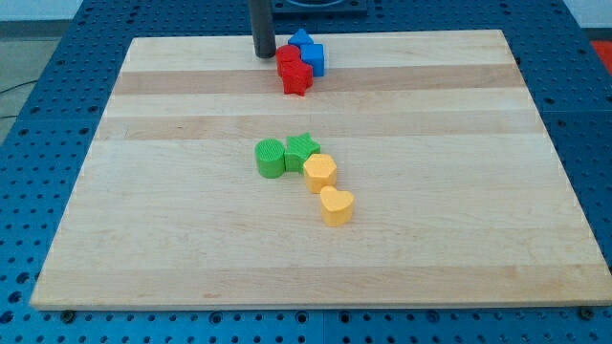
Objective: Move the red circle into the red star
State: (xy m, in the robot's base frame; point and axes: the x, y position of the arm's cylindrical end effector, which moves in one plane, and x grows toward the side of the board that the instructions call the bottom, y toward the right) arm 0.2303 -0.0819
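The red circle (288, 59) sits near the view's top, touching the red star (296, 79) just below it. My tip (263, 54) rests on the board just left of the red circle, close to it. Two blue blocks are pressed against the reds on the right: a blue cube (315, 58) and a blue triangle (300, 39) behind it.
In the board's middle a green circle (271, 158) touches a green star (301, 148). A yellow hexagon-like block (320, 173) and a yellow heart (336, 205) trail down to the right. The wooden board (143, 239) lies on a blue perforated table.
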